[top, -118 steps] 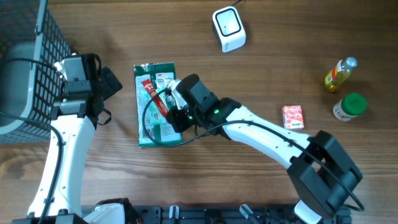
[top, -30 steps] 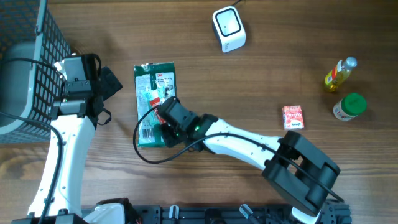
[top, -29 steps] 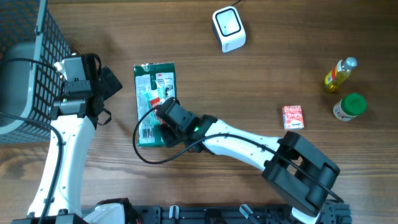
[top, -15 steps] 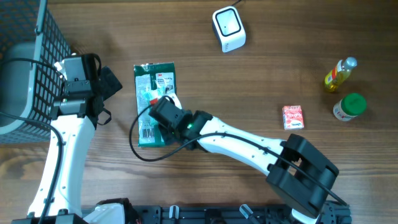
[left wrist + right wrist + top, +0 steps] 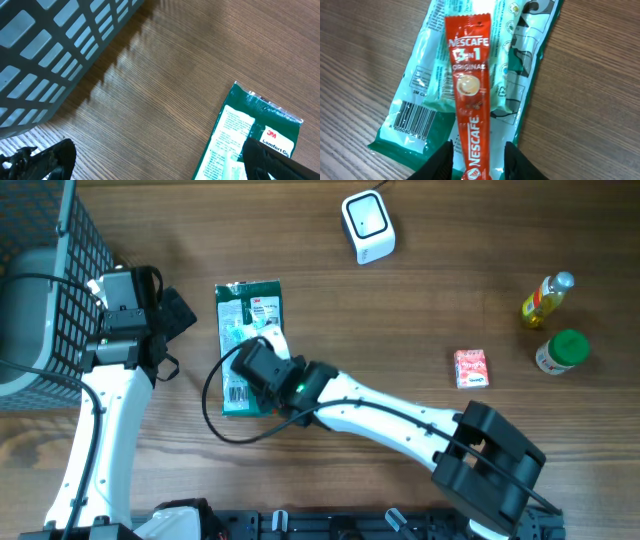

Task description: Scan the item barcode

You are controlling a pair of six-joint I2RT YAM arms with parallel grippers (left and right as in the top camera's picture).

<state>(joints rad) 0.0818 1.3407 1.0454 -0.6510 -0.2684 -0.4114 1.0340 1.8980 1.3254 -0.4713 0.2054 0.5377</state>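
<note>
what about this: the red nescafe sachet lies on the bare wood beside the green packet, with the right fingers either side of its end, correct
Not quite: the right wrist view shows the red nescafe sachet lying on top of the green packet, not beside it. The right fingers do stand either side of its end.

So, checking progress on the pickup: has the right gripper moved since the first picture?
Yes: overhead, the right gripper has shifted left in frame along the green packet, toward its barcode end; the packet stayed put.

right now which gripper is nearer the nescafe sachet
Right. The right gripper straddles the sachet; the left gripper sits beside the green packet, near the basket.
</note>
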